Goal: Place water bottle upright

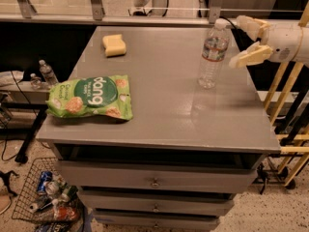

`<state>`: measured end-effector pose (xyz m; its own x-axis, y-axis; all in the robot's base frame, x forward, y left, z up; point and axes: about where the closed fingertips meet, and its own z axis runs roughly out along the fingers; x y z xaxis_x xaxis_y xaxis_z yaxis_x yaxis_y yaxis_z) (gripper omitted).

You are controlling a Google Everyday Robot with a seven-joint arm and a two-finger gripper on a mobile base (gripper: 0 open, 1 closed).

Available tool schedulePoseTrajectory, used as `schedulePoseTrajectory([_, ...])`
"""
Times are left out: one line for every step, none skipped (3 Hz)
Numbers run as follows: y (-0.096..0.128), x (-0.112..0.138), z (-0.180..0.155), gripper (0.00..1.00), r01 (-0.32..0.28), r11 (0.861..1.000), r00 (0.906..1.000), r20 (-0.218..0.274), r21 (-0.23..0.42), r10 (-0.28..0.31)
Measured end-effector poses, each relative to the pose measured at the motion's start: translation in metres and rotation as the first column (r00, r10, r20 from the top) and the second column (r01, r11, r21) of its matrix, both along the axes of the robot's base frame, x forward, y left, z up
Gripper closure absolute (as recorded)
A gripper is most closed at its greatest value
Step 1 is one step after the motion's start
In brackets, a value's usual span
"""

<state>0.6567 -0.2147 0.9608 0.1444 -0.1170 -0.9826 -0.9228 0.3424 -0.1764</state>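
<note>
In the camera view, the water bottle [213, 54] is seen standing upright on its base at about 2 o'clock on the table [164, 115], cap up, so the task is judged all but done. The claw [246, 40] is found just beside it at 3 o'clock, spread wide, its 2 fingers clear of the plastic and nothing gripped; the gap suggests the bottle balances unaided. A snack bag [91, 98] is laid flat at 9 o'clock and a sponge [114, 45] at 11 o'clock, both well apart from it.
</note>
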Motion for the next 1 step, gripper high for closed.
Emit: schedulePoseTrajectory([-0.0032,-0.0002,0.0039,0.0,0.002,1.0,1.0,0.005,-0.009,-0.002])
